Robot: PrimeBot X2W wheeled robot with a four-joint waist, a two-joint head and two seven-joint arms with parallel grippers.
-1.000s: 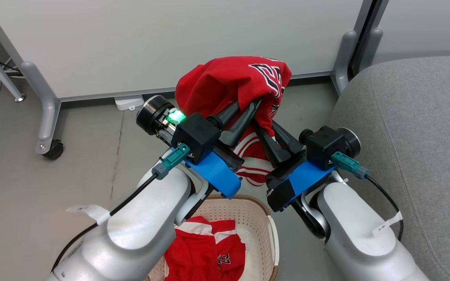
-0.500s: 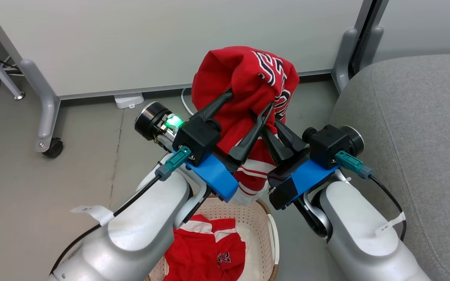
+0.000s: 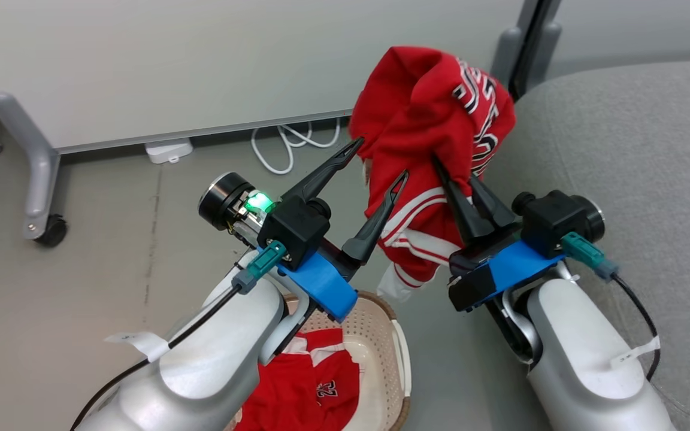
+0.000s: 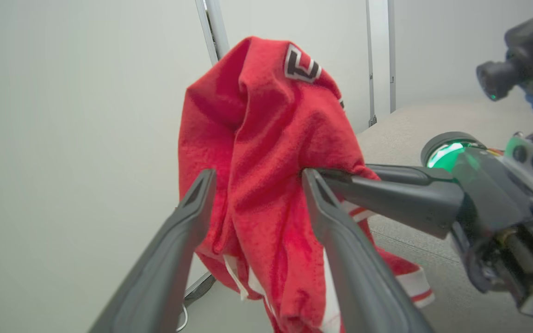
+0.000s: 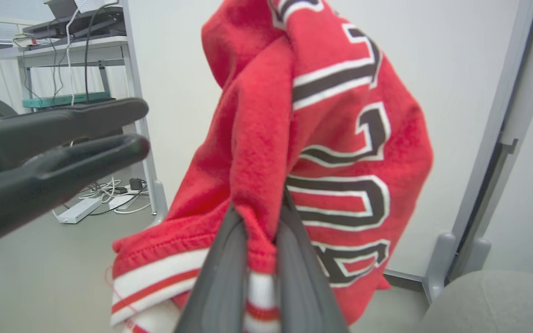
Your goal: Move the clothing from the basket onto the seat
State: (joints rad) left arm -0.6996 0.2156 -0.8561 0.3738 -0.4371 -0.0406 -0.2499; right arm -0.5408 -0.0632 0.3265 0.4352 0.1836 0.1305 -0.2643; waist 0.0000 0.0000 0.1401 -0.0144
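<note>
The right gripper is clamped on a red jersey, its two dark fingers pressed together with a fold of the cloth pinched between them near the white-and-red striped hem. The jersey hangs in the air at about 1 o'clock in the head view, bunched into a hood-like shape, with black-and-white lettering on its right face. It is clear of the floor and close to the left edge of the light-grey sofa, which takes up the 3 o'clock side. The left gripper stands just left of the jersey with its fingers spread wide apart, gripping nothing. At 6 o'clock the cream laundry basket sits on the floor, partly behind the left forearm, with a second red garment lying inside it. A white cable is looped on the floor at 11 o'clock, below a pale partition panel
</note>
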